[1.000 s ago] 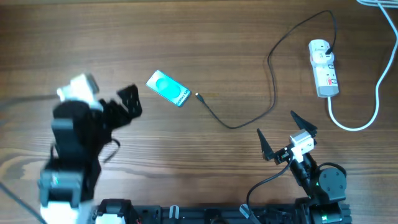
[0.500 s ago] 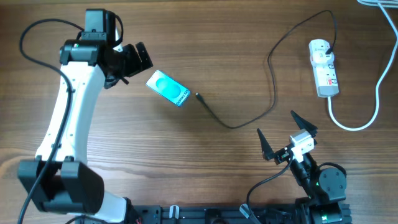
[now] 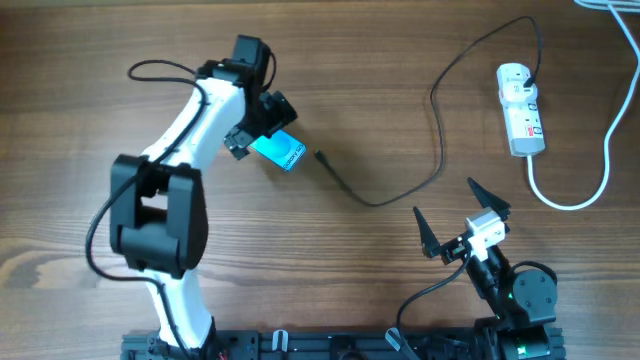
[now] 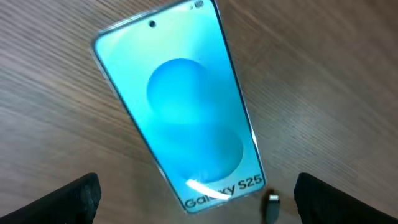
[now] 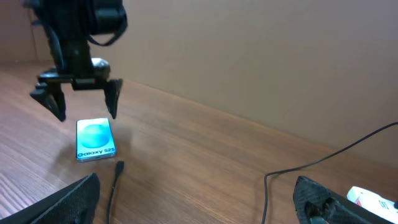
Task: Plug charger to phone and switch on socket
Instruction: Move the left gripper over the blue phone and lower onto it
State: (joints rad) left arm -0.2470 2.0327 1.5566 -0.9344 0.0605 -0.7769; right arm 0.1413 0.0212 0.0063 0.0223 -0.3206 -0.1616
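Note:
The phone (image 3: 287, 153) lies flat on the wooden table, turquoise face up; it also shows in the left wrist view (image 4: 180, 106) and the right wrist view (image 5: 95, 140). My left gripper (image 3: 262, 122) is open and hovers just above the phone, its fingers (image 4: 199, 205) spread wider than the phone's text end. The charger is a thin black cable (image 3: 438, 110). Its connector tip (image 3: 318, 155) lies on the table just off the phone's text end (image 4: 272, 204). The cable runs to the white socket (image 3: 520, 110) at the far right. My right gripper (image 3: 455, 215) is open and empty, near the front.
A thick white cord (image 3: 590, 170) loops from the socket to the right edge and off the top right corner. The black cable sweeps in a wide curve across the table's middle right (image 5: 112, 193). The socket's end shows at the right wrist view's edge (image 5: 373, 199).
My left arm has swung from the table's left side up and to the right, and its open gripper now hangs over the phone. The right arm, phone and cable have not moved.

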